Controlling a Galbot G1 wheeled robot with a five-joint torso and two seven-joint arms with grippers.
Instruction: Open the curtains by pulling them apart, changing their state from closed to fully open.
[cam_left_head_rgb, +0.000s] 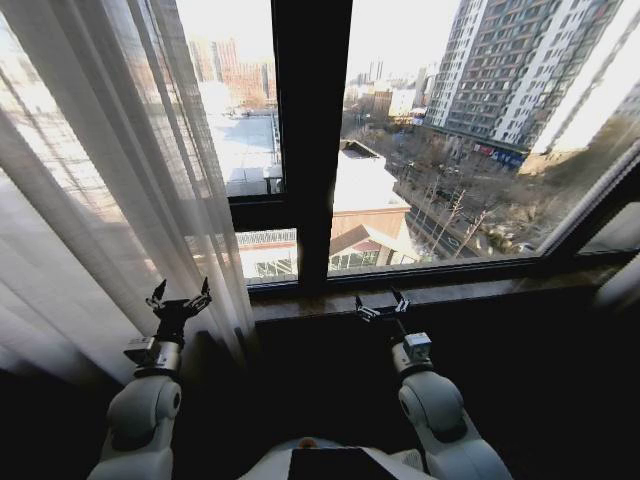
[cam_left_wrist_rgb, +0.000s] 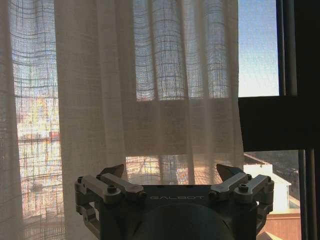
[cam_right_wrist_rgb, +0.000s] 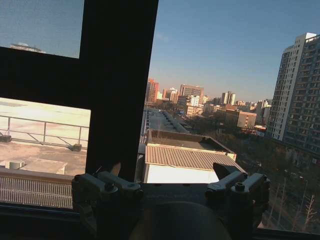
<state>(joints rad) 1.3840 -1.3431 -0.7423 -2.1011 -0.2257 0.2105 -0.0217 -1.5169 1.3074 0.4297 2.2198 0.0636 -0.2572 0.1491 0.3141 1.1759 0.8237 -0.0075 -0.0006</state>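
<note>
The curtains (cam_left_head_rgb: 110, 180) were seen hanging at the left of the window, their long axis running from top to floor and their pleats leaning slightly, the lower part spread out toward the left. One gathered panel was counted there; at the far right edge a pale diagonal strip was noted, but it could not be told whether that was a second panel. The fabric was sheer and white, woven with a fine grid, and rooftops and daylight were seen through its many vertical folds (cam_left_wrist_rgb: 150, 90).

The left gripper (cam_left_head_rgb: 179, 300) was held raised just in front of the curtain's inner edge, its two fingers spread apart and nothing grasped between them; whether it touched the fabric could not be told. In the left wrist view the same gripper (cam_left_wrist_rgb: 172, 177) was pointed at the pleats.

One dark window frame post (cam_left_head_rgb: 310, 130) was seen between two uncovered panes. The right gripper (cam_left_head_rgb: 382, 306) was held near the window sill (cam_left_head_rgb: 480, 290), well apart from the curtains, its fingers likewise released and empty (cam_right_wrist_rgb: 170, 177).
</note>
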